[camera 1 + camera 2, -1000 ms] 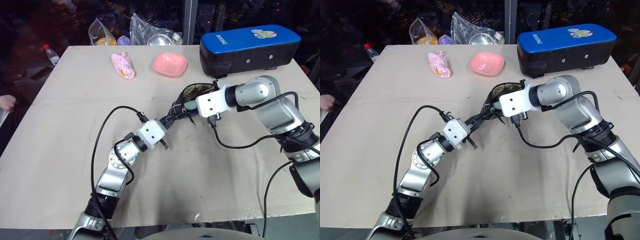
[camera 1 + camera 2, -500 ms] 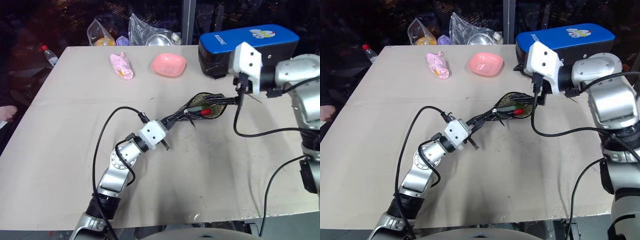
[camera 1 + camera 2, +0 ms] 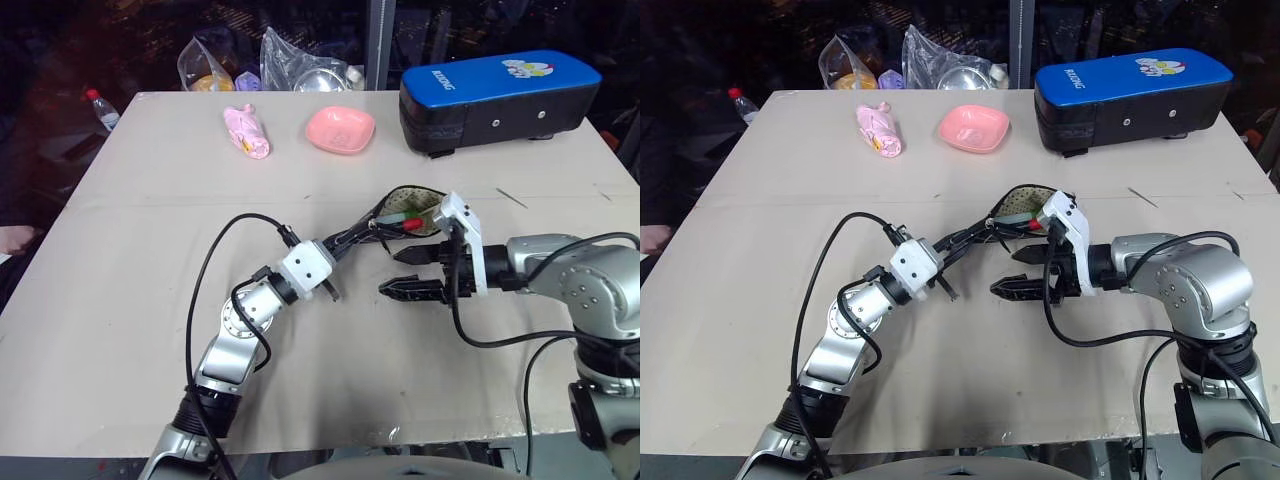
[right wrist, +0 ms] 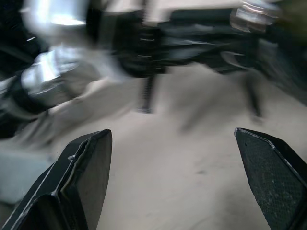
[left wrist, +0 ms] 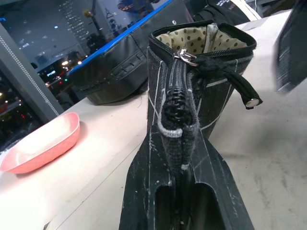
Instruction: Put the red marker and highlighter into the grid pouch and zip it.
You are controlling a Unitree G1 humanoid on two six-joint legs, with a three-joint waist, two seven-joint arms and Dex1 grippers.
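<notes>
The black fabric grid pouch [image 3: 400, 212] gapes just beyond the wide-open, empty right gripper [image 3: 408, 272], its tail clamped in the closed left gripper [image 5: 178, 143]. The slim red marker [image 3: 411, 224] and probably the pale green highlighter [image 3: 399, 215] lie inside; nothing sticks out of the mouth.

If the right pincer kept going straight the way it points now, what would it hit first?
Most likely the left pincer or the wrist behind it, which is shut on the end of the grid pouch. The open right pincer points across the table toward that arm; depth is unclear, so it might pass just in front.
</notes>
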